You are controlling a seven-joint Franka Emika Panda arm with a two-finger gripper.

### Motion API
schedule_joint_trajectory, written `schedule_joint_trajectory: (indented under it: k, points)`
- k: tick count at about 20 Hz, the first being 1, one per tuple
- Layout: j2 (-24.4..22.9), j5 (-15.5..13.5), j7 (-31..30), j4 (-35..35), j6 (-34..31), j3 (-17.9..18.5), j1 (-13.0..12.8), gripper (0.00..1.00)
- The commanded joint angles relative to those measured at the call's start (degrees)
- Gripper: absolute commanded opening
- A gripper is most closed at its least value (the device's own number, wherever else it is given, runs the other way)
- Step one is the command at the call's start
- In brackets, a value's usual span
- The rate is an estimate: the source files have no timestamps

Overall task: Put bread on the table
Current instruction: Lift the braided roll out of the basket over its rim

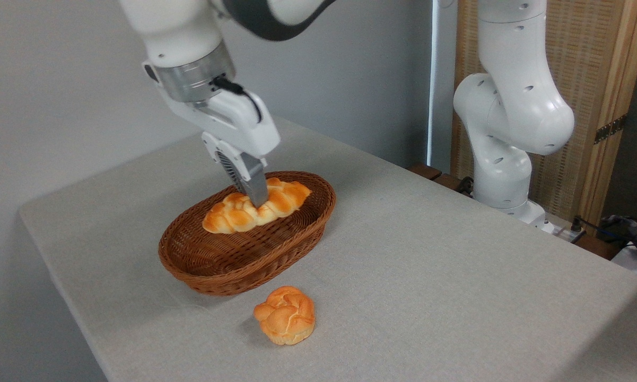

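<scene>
The bread (246, 210), a long braided golden-orange loaf, hangs slightly tilted over the brown wicker basket (244, 260), its right end above the basket's far rim. My gripper (257, 200) comes down from above and is shut on the bread's middle, with one grey finger (253, 183) showing in front of the loaf. The table (429, 254) is a large light grey tabletop that carries the basket.
A small round knot-shaped bun (286, 315) lies on the table just in front of the basket. The arm's white base (501, 159) stands at the table's back right. The table's left edge runs some way from the basket.
</scene>
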Motion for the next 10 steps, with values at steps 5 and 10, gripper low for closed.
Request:
schedule_joint_trajectory:
  k: [5,10]
  points:
    - [-1.2,5.6,6.5,-0.3,-3.0,12.9,-0.7,0.83]
    - [-0.2,7.3,6.6,-0.4,-3.0,12.9,-0.7,1.0]
